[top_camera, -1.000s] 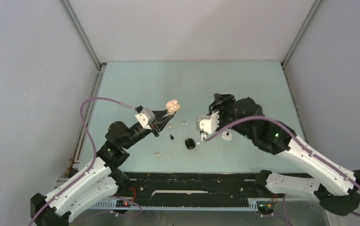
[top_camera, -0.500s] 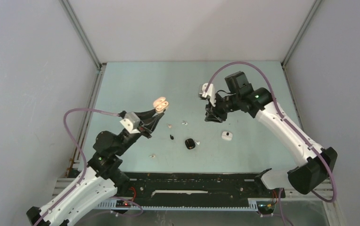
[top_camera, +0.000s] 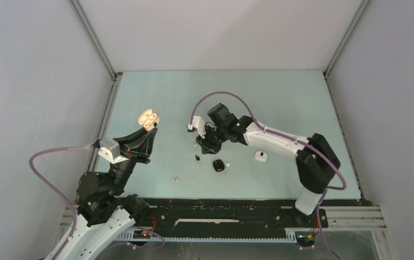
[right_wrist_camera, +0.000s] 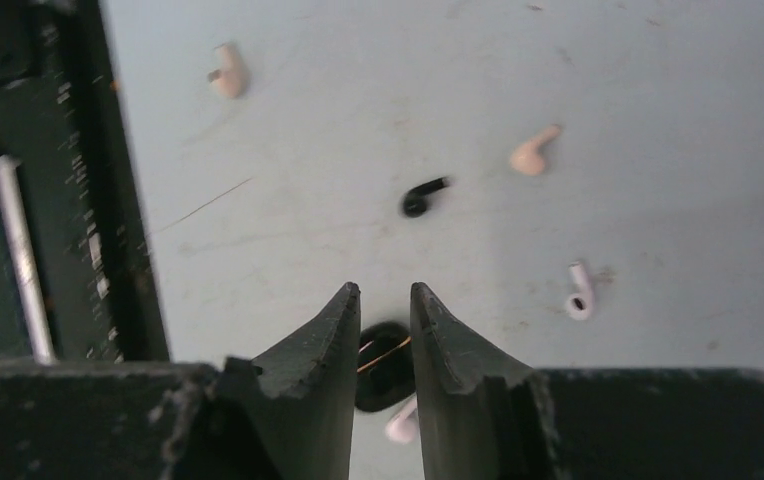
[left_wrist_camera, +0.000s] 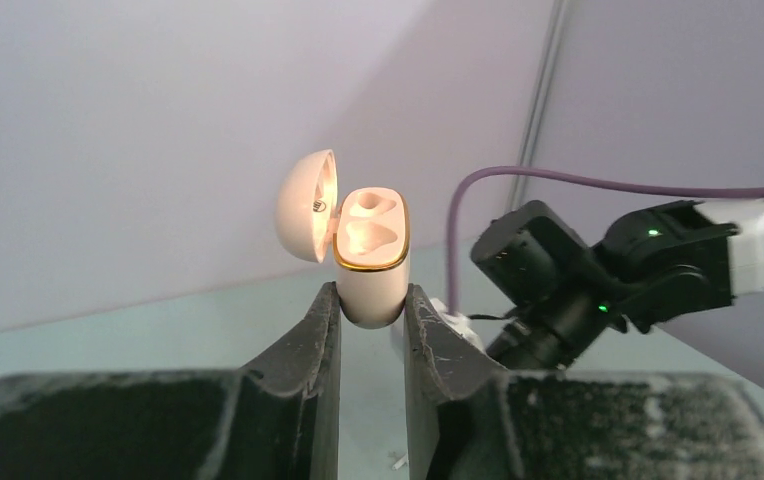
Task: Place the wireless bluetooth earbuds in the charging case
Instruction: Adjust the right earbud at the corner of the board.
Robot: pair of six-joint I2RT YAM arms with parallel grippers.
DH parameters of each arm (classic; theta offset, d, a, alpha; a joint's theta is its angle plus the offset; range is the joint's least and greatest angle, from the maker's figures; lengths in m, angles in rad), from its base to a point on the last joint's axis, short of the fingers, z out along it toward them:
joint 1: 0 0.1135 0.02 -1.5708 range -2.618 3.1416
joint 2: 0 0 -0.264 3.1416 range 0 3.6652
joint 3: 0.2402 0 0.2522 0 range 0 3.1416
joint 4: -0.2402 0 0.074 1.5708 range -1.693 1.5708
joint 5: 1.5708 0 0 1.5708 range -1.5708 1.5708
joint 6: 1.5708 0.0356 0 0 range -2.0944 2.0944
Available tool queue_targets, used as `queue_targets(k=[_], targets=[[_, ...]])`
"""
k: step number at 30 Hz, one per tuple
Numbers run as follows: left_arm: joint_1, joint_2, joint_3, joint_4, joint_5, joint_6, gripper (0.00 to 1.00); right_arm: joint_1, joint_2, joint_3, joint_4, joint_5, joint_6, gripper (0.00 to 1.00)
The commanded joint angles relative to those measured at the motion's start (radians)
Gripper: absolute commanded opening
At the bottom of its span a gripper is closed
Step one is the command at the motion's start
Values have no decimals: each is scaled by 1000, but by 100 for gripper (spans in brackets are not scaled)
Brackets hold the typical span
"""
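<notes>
Because the right tool [right_wrist_camera: 383, 290] is poised over the worktop [right_wrist_camera: 358, 90] with its tips slightly spread and nothing between them, that arm is judged the nearer. A black earbud [right_wrist_camera: 423, 197] is seen just beyond the tips, stem lying crosswise, and a beige earbud [right_wrist_camera: 533, 153] farther off. The open charging case [left_wrist_camera: 370, 260] is pinched aloft by the left tool [left_wrist_camera: 370, 300], well apart. A second ago the right arm was held farther right, the case nearer the middle.

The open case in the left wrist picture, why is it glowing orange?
Left wrist view: bright light seems to hit the pale case, held in the left hand, washing it orange; top external view: it glows there too; right wrist view: the black earbud looks a bit smeary.
</notes>
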Motion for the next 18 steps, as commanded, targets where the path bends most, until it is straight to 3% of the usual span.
queue_targets(k=[1, 5, 9, 11, 14, 18], targets=[[-2, -21, 42, -109, -44, 15, 0, -59, 107, 145, 125, 75, 191, 28], [-1, -29, 46, -119, -44, 29, 0, -11, 182, 197, 73, 124, 18, 32], [-2, -29, 57, -136, -40, 43, 0, 33, 198, 200, -27, -8, -162, 35], [-1, -30, 65, -143, -41, 43, 0, 78, 188, 169, -6, 13, -185, 35], [-1, -27, 86, -150, -54, 43, 0, 157, 213, 171, 36, 150, -77, 35], [-1, -39, 98, -150, -81, 43, 0, 181, 205, 123, 145, 209, 305, 34]])
